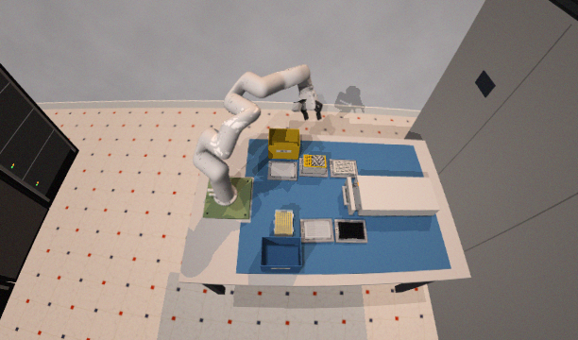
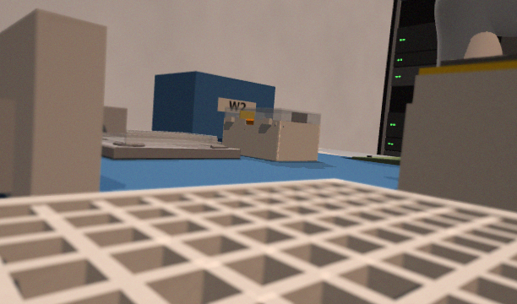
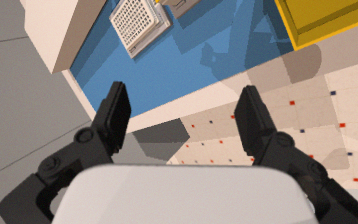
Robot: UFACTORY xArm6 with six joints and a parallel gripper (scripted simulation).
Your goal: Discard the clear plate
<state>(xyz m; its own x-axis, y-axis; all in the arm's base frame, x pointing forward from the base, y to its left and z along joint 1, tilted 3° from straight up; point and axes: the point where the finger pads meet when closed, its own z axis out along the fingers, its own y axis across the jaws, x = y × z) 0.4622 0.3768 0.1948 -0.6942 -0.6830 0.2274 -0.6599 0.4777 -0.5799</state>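
The tool (image 1: 312,112) hangs spread wide with nothing between its fingers, out past the far edge of the desk (image 1: 440,156), beyond the yellow waste bin (image 1: 284,143). Which nest is N4 cannot be read; a pale, seemingly clear plate (image 1: 282,170) lies in the nest just near of the yellow bin, well apart from the tool.

A plain grey wall (image 1: 176,47) rises behind the claw (image 1: 312,112). Beneath it lies a beige tiled floor (image 1: 105,198) dotted with small red and dark blue marks. To the claw's left in the top view stands a black rack (image 1: 20,142) with tiny green lights. To its right is a tall grey cabinet (image 1: 516,142). Soft, even light casts faint shadows.
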